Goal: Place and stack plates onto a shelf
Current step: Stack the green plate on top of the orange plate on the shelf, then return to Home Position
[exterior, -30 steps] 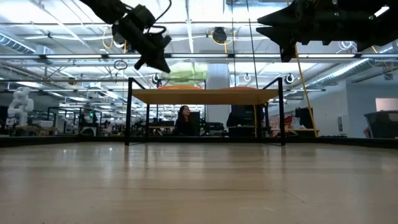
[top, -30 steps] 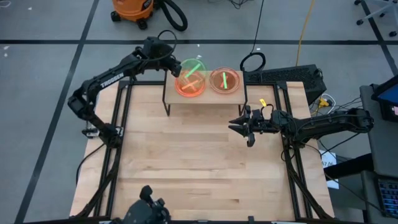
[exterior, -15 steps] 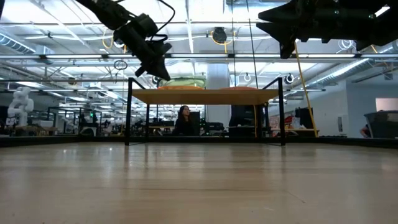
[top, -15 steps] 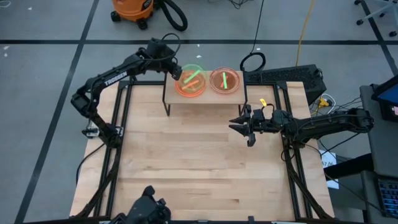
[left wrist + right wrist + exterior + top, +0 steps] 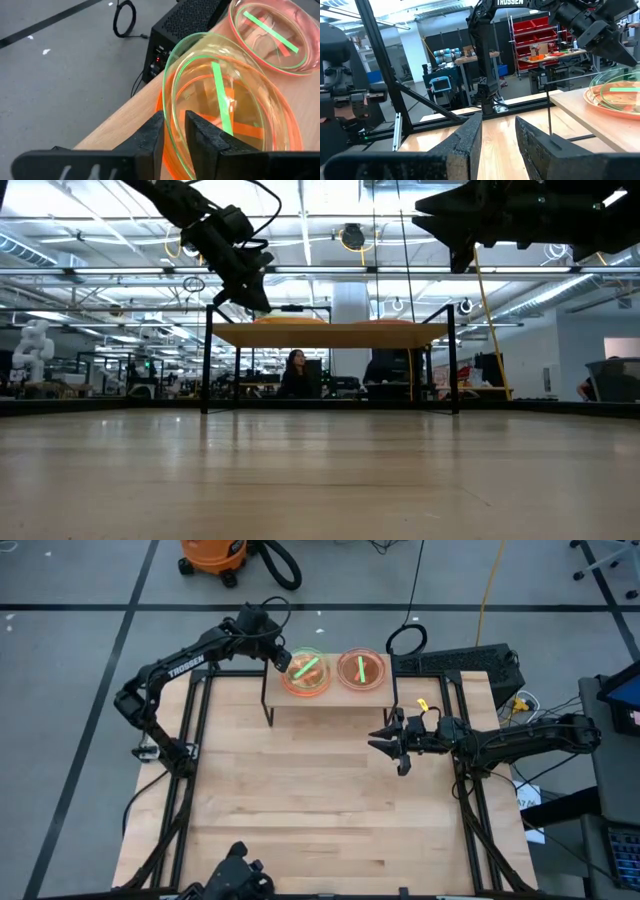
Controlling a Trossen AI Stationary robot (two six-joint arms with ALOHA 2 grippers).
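At upper left of the overhead frame, the left gripper [image 5: 279,657] sits at the left rim of the green plate [image 5: 308,666], which rests on an orange plate stack [image 5: 297,684] on the shelf [image 5: 330,697]. Its wrist camera shows the fingers [image 5: 151,136] parted, the green rim passing through the narrow gap between them; whether they actually touch it cannot be told. The plate extends away from the fingertips toward the pink plate stack [image 5: 362,670], just beside it on the shelf's right half. At centre right, the right gripper [image 5: 386,745] hovers over bare table [image 5: 300,800], fingers apart and empty, well clear of the shelf. The left arm is plainly nearer; a clean retreat likely depends on backing out along the rim.
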